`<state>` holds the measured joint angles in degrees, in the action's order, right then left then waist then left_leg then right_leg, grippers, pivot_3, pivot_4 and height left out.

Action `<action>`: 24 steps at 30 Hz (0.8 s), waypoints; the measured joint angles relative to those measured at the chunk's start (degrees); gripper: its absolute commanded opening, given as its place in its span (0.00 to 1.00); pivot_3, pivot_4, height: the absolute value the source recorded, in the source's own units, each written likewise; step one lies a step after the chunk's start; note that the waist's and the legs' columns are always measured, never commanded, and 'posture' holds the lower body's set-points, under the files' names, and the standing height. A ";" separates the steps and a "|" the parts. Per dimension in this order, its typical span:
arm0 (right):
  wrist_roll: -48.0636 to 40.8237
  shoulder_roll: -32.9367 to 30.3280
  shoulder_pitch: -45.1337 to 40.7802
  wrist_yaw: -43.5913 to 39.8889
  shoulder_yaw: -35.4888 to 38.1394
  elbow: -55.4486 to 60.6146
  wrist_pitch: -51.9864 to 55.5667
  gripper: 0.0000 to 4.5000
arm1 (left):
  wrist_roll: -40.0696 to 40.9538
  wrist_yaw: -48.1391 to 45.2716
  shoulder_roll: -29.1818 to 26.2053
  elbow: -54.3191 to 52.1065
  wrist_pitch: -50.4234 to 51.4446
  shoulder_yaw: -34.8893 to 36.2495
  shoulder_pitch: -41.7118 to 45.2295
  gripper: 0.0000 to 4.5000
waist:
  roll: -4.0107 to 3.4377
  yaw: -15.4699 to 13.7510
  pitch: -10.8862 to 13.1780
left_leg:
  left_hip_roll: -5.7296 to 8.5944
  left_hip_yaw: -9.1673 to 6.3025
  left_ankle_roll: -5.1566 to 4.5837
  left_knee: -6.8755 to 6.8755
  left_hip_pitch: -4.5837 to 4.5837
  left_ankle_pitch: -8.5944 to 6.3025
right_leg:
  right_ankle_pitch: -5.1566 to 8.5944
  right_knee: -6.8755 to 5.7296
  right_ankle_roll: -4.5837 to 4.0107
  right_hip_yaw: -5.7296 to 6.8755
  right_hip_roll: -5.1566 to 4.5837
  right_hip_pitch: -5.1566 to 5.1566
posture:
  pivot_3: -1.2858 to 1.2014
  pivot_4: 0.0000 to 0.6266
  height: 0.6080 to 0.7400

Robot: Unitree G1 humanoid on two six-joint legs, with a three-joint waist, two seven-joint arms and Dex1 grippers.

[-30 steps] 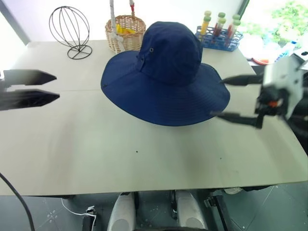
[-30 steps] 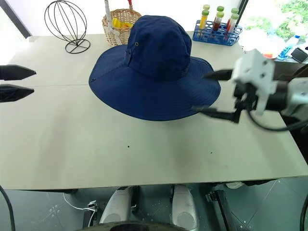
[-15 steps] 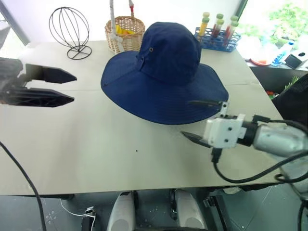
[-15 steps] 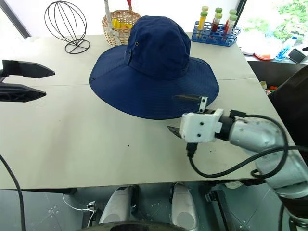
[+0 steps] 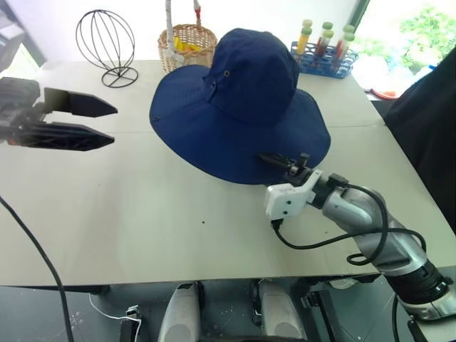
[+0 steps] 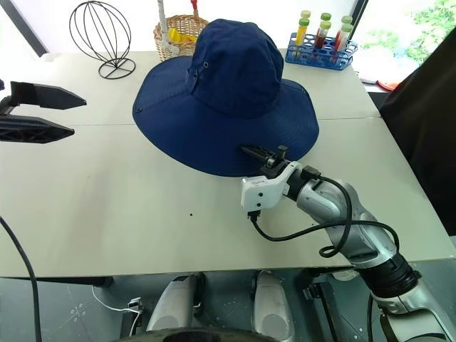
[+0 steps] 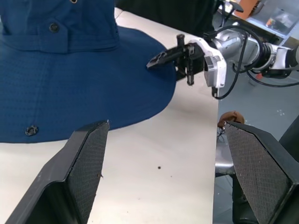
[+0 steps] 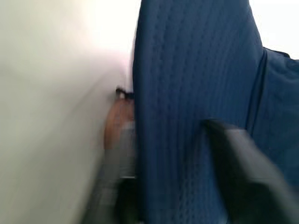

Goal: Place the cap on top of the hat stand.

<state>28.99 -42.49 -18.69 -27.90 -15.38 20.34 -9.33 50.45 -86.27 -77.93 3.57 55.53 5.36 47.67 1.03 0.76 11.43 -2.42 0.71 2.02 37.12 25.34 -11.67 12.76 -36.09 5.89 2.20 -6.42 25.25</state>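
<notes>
The navy-blue cap (image 5: 246, 100) sits in the middle of the table with its crown raised and its wide brim spread. My right gripper (image 5: 274, 159) reaches level to the brim's near edge and is shut on it, one finger above the fabric and one below. The left wrist view shows this grip from across the table, with the right gripper (image 7: 156, 60) at the brim's edge. In the right wrist view a brown rounded part (image 8: 117, 125) shows past the brim, beyond the table's edge. My left gripper (image 5: 114, 125) hangs open over the table's left side, well apart from the cap.
The hat stand, a black wire globe, is at the back left. Behind the cap are a wicker basket (image 5: 187, 44) and a blue rack of test tubes (image 5: 324, 50). A large dark shape (image 5: 427, 142) rises at the table's right edge.
My right gripper dropped from beside the brim to its near edge, rolled over and closed on the fabric. My left gripper moved slightly toward the cap and stayed open.
</notes>
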 measured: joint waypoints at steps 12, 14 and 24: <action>9.71 -2.76 -1.16 5.94 1.45 -7.22 -9.79 0.12 | -1.75 0.32 1.55 0.00 -0.04 0.50 0.00 0.91 | 0.03 0.06 -0.02 | -0.01 0.00 0.00 0.03 -0.03 0.00 | 0.00 -0.04 0.00 -0.03 0.02 -0.01 | 0.52 0.24 0.99; 10.35 -3.43 -1.45 6.74 1.72 -8.32 -11.11 0.12 | -2.30 0.33 1.91 0.01 -0.26 0.50 0.00 0.91 | 0.03 0.07 -0.02 | -0.01 0.00 0.00 0.03 -0.03 0.00 | 0.00 -0.04 0.00 -0.03 0.02 -0.01 | 0.52 0.24 0.99; -5.77 -1.74 0.31 -2.42 7.28 -1.31 -5.58 0.84 | -4.10 0.34 4.06 0.61 -1.38 0.44 0.29 0.91 | 0.05 0.00 -0.03 | -0.03 -0.02 -0.02 0.03 -0.03 0.01 | -0.04 -0.08 -0.05 -0.07 0.08 -0.04 | 0.52 0.24 0.99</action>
<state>23.23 -44.24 -18.37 -30.33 -8.10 19.03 -14.91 46.35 -85.93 -73.87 4.17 54.14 5.80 47.96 1.08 0.76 11.41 -2.45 0.69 2.01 37.15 25.31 -11.66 12.71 -36.17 5.84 2.12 -6.34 25.21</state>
